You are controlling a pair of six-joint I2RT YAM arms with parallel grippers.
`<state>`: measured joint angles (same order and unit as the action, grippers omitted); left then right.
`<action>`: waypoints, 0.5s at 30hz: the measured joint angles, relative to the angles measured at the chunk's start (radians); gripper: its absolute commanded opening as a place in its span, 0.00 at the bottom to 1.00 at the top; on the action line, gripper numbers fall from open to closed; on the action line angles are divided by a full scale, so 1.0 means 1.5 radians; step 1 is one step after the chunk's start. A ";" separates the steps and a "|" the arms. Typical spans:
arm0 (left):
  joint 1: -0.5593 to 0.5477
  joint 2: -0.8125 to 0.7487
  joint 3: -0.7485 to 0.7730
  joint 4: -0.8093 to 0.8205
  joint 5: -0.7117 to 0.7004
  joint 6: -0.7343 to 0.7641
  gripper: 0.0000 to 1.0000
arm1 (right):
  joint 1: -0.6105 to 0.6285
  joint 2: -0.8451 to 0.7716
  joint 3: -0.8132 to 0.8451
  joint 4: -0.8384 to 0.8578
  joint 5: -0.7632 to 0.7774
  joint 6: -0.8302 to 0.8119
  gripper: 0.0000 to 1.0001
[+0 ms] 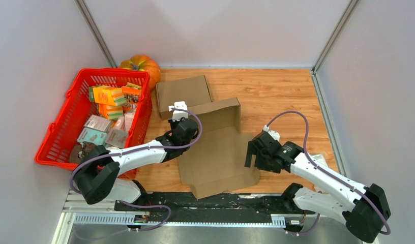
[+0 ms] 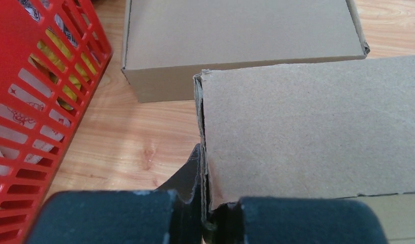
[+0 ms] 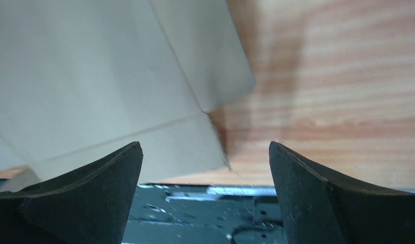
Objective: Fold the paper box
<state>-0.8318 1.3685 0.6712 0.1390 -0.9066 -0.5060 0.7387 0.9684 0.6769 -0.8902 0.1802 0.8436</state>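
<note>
Black arm bases [image 1: 96,183] sit nearest in the top view, at the near edge of the wooden table [image 1: 276,96]; beyond them the paper box [image 1: 218,155] lies as a flat, matte brown corrugated sheet, long axis running near to far, its far wall [image 1: 220,109] partly raised; the left claw [image 1: 181,128] is pinched shut on that wall's left end; the right claw [image 1: 255,152] hangs spread wide and empty just beside the sheet's right edge, so the right arm is nearer the unfolded right side, which lies to its left; a red plastic basket [image 1: 58,147] of packets, an orange pumpkin [image 1: 143,66] and a closed carton [image 1: 182,91] stand further left and back.

Left wrist view: dark fingers [image 2: 114,218] clamp the raw, fluted edge of the far wall [image 2: 312,132]; the closed carton [image 2: 241,46] sits beyond, the basket [image 2: 37,101] to the left.

Right wrist view: two blunt black fingers [image 3: 93,193] stand far apart with nothing between; a creased corner of the paper box [image 3: 109,76] lies ahead and left on the grained wood.
</note>
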 measured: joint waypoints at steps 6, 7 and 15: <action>0.000 -0.007 0.001 -0.009 0.011 -0.003 0.13 | 0.015 0.040 -0.046 0.006 -0.040 0.001 0.58; 0.000 -0.010 0.000 -0.014 0.016 -0.002 0.16 | 0.020 0.048 -0.056 0.019 -0.046 0.003 0.55; -0.004 -0.114 -0.056 -0.088 0.114 0.010 0.73 | 0.047 0.069 -0.096 0.061 -0.072 0.038 0.00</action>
<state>-0.8375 1.1980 0.5877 0.0074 -0.7353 -0.4911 0.8093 1.0721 0.5327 -0.7990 0.0719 0.9001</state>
